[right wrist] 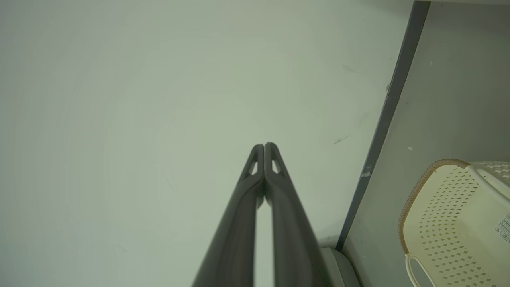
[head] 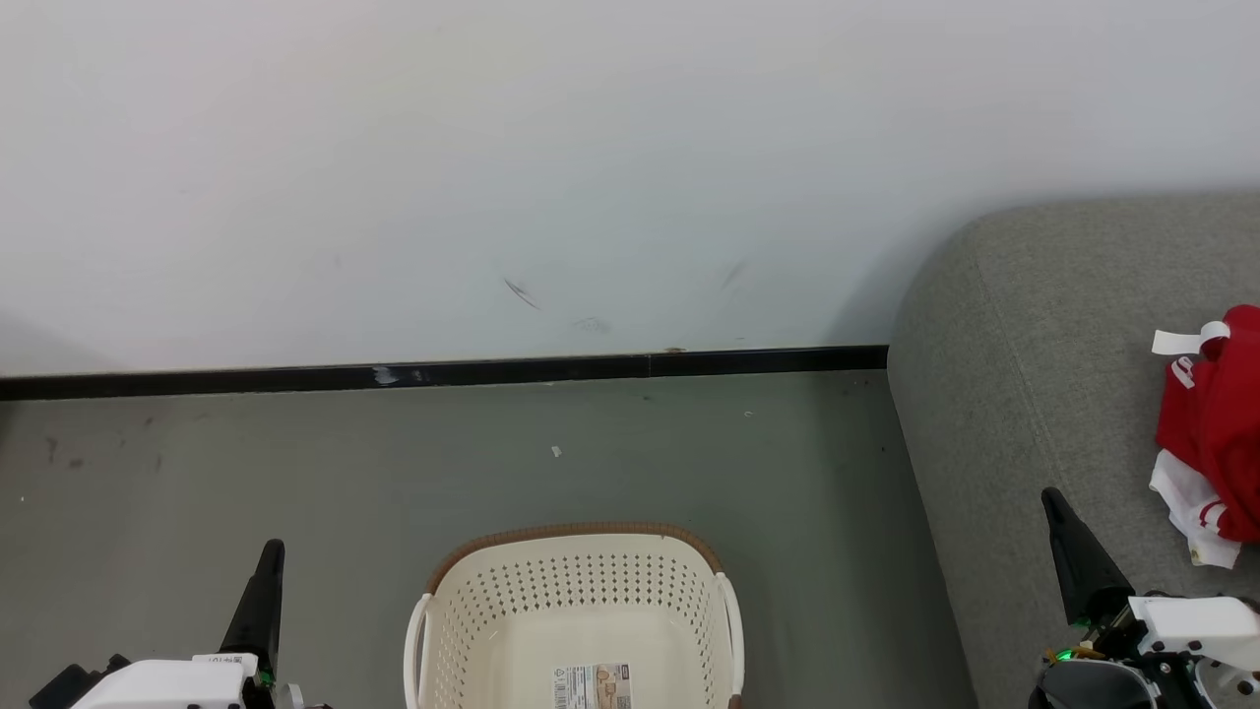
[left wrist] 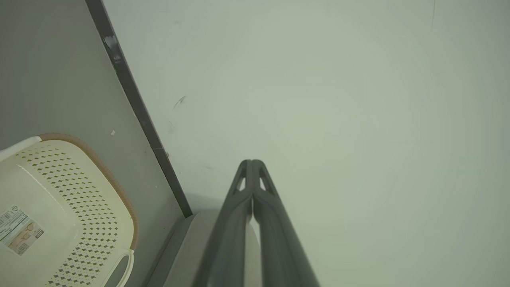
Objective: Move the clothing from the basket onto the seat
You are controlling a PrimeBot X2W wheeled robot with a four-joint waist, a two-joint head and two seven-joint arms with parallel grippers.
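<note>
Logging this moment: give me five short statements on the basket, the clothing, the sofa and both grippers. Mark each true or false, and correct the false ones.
1. The basket has red clothing in it. False: no clothing shows inside, just a paper label on its bottom.
2. The clothing lies on the sofa. True.
3. The left gripper is open. False: its fingers are pressed together, so it is shut.
4. The right gripper is shut and holds nothing. True.
5. The basket stands on the sofa. False: it stands on the floor, beside the sofa.
</note>
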